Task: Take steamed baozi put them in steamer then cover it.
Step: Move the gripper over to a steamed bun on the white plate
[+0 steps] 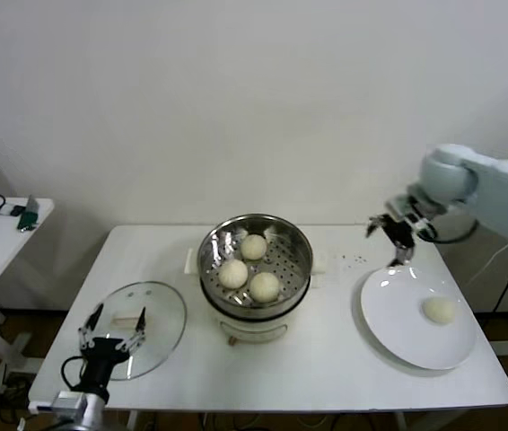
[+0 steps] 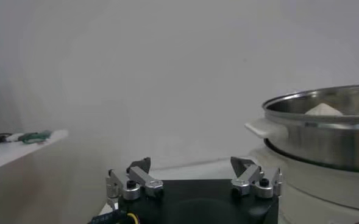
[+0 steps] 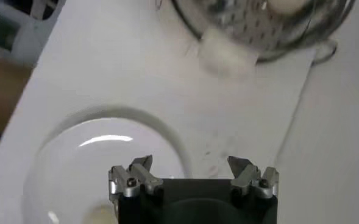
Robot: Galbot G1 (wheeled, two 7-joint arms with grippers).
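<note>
Three pale baozi [image 1: 252,267] sit in the steel steamer [image 1: 297,260] on a white table [image 1: 326,359]; right gripper [image 1: 390,235] empty, spread wide.

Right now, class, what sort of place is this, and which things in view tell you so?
Probably a robot lab's mock kitchen station: a bare white table against a blank wall, holding a steamer with baozi, a plate and a glass lid.
</note>
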